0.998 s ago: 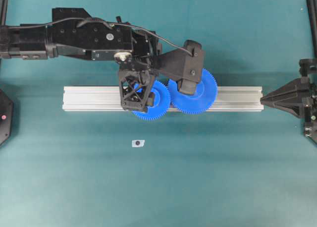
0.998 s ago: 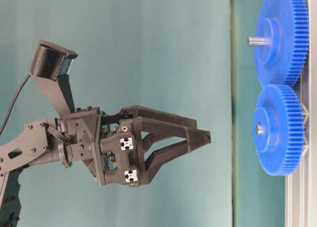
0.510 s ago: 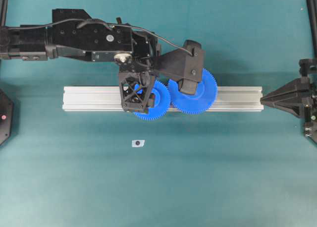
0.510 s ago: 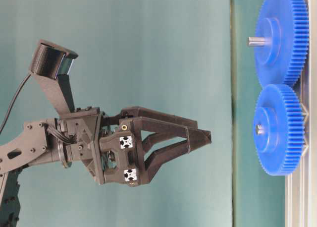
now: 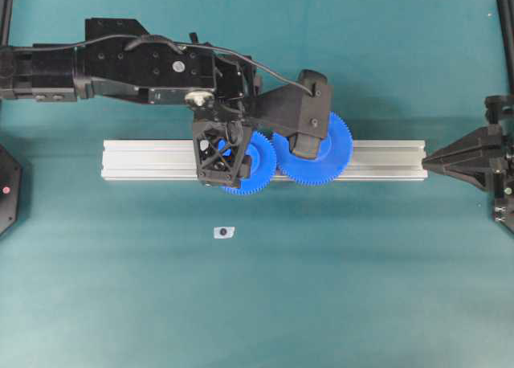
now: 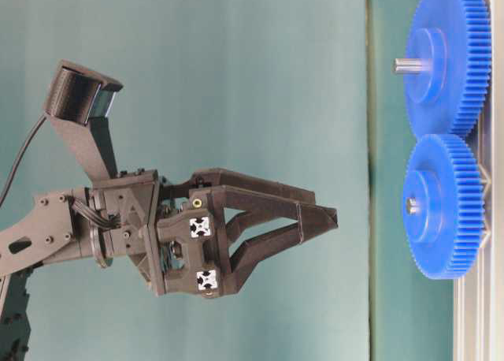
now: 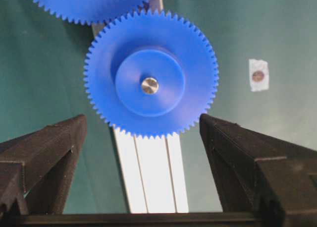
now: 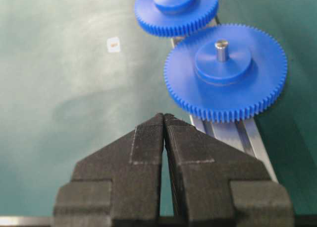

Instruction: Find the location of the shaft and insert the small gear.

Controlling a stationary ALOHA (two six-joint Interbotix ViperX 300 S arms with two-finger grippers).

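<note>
Now look at the small gear: lies flat on the silver rail in the middle of the green table. Has the shaft right in its round middle, showing as a shiny silver dot level with the hub top. Touches the big gear beside it on the same rail, teeth to teeth. Note the big gear's own pin, standing up taller out of its hub.

Next find the left claw. Hangs right over the small gear with its two black fingers spread wide apart. Holds nothing and touches nothing; seen from the side, leaves a clear gap above the gear.

Then check the right claw. Sits far off at the right end of the rail, fingers pressed together on nothing, pointing toward the gears.

Lastly, spot a small white patch with a dark dot on the table, near the rail and apart from both gears.
</note>
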